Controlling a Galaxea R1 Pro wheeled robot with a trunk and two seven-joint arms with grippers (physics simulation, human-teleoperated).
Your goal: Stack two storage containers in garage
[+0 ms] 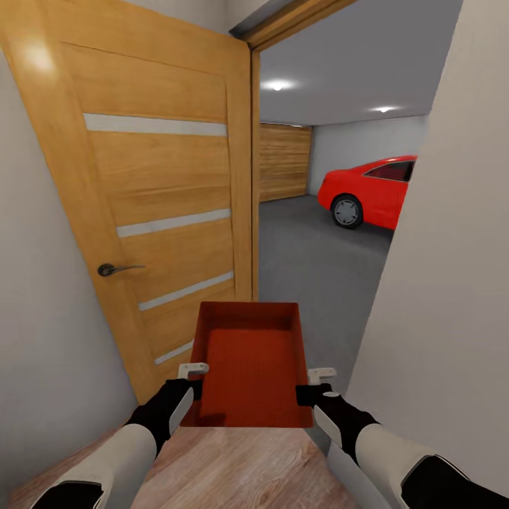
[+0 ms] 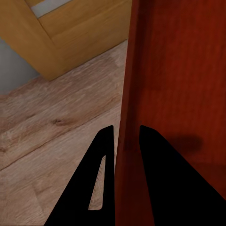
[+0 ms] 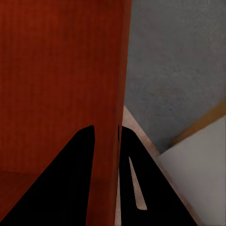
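I hold one orange-red storage container point(image 1: 247, 367) level in front of me, between both arms. My left gripper point(image 1: 192, 378) is shut on its left wall, one finger inside and one outside, as the left wrist view shows on the container point(image 2: 179, 70) with my left gripper point(image 2: 126, 129). My right gripper point(image 1: 311, 385) is shut on the right wall of the container point(image 3: 61, 61), clamped by my right gripper point(image 3: 106, 127). The box is empty. Ahead, through the doorway, lies the garage with its dark grey floor point(image 1: 311, 254).
An open wooden door point(image 1: 162, 198) with a lever handle point(image 1: 116, 268) stands close on the left. A pale wall point(image 1: 452, 283) closes in on the right. A red car point(image 1: 371, 187) is parked at the garage's right, to the right of a wood-plank garage door point(image 1: 283, 162). Light wood planks point(image 1: 233, 466) lie underfoot.
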